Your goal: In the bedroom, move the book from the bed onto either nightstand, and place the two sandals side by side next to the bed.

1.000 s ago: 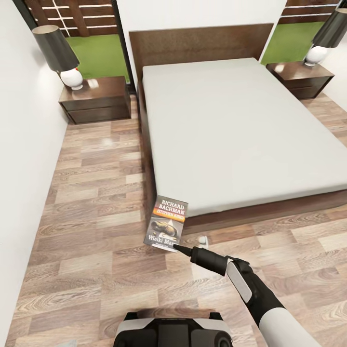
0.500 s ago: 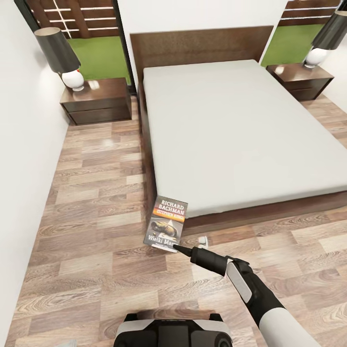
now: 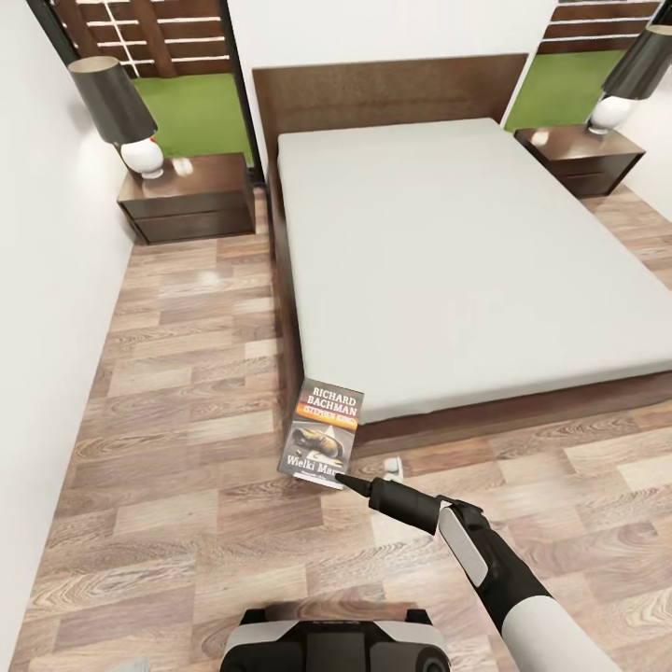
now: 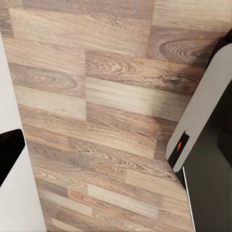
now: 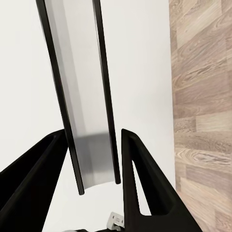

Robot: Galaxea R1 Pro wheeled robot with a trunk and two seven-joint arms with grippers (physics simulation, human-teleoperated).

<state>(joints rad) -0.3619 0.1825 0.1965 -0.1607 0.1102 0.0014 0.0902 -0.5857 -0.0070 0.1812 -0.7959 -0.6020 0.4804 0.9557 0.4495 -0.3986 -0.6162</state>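
- While the book (image 3: pixel 324 434) is off the bed (image 3: pixel 448 252), it's not on a nightstand yet; the right gripper (image 3: pixel 338 480) pinches it by its lower edge, held upright over the floor (image 3: pixel 187 411) just beside the bed's near-left corner; cover faces the head cam.
- Right wrist view: the book's edge (image 5: pixel 87 96) sits between the two dark fingers (image 5: pixel 140 183), pressed onto it; a firm-looking hold.
- Left gripper: open; the left wrist view gives wood planks and bits of robot body, a dark fingertip at each side edge.
- Mattress is bare; step one looks about half done, i.e. lifted, not delivered.
- Left nightstand (image 3: pixel 191 196) w/ lamp (image 3: pixel 121 112) stands at the head of the bed, well apart from the book; right nightstand (image 3: pixel 579 159) is further off; the left seems the likelier drop.
- Sandals: none in sight, so that part looks untouched; the small white piece seen by the bed foot is part of the right gripper's wrist.
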